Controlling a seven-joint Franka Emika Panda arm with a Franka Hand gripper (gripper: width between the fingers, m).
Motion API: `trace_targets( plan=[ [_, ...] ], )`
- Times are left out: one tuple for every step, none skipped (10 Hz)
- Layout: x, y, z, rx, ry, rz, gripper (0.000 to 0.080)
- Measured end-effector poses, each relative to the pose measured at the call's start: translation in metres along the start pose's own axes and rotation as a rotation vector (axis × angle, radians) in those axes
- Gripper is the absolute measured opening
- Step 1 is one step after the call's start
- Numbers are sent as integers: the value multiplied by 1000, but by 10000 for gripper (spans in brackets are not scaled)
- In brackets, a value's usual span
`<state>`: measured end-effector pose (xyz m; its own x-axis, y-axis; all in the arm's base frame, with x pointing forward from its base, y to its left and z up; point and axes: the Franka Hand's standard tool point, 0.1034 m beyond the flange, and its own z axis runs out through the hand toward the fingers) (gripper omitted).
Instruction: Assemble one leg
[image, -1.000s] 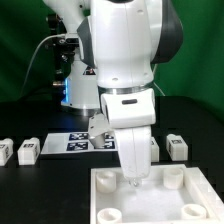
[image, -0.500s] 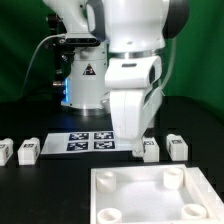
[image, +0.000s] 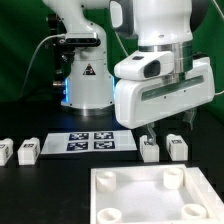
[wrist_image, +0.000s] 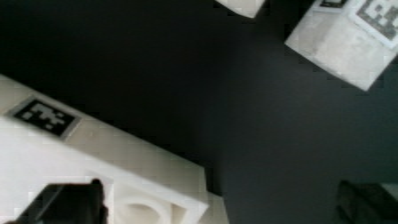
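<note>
Four small white legs with marker tags stand on the black table: two at the exterior view's left (image: 6, 151) (image: 28, 151) and two at its right (image: 150, 149) (image: 177, 147). My gripper (image: 167, 125) hangs open and empty just above and behind the right pair, touching neither. In the wrist view my gripper (wrist_image: 217, 205) is open, with dark fingertips (wrist_image: 71, 205) at the frame's edge and black table between them. A leg (wrist_image: 347, 40) shows far off, apart from the jaws.
The large white square tray-like piece (image: 150, 200) with round corner sockets lies at the front; its tagged corner (wrist_image: 80, 150) sits by one finger in the wrist view. The marker board (image: 95, 142) lies mid-table. The robot base (image: 85, 70) stands behind.
The gripper has lifted off the tray-like piece, swung to the exterior view's right and turned, and now hangs over the right pair of legs.
</note>
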<state>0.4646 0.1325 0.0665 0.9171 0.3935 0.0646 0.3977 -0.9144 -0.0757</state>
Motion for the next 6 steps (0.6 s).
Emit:
trace_targets(
  plan=[
    [0,-2,0,8,1,104,649],
    [0,-6,1,12,-1,205,649],
    [-1,-24,4,18,-11,317,649],
    [-2,-37,6,20,-19,311,649],
    [-4,-32,5,21,-59,275,649],
    [0,-29,4,20,-48,281,649]
  ],
)
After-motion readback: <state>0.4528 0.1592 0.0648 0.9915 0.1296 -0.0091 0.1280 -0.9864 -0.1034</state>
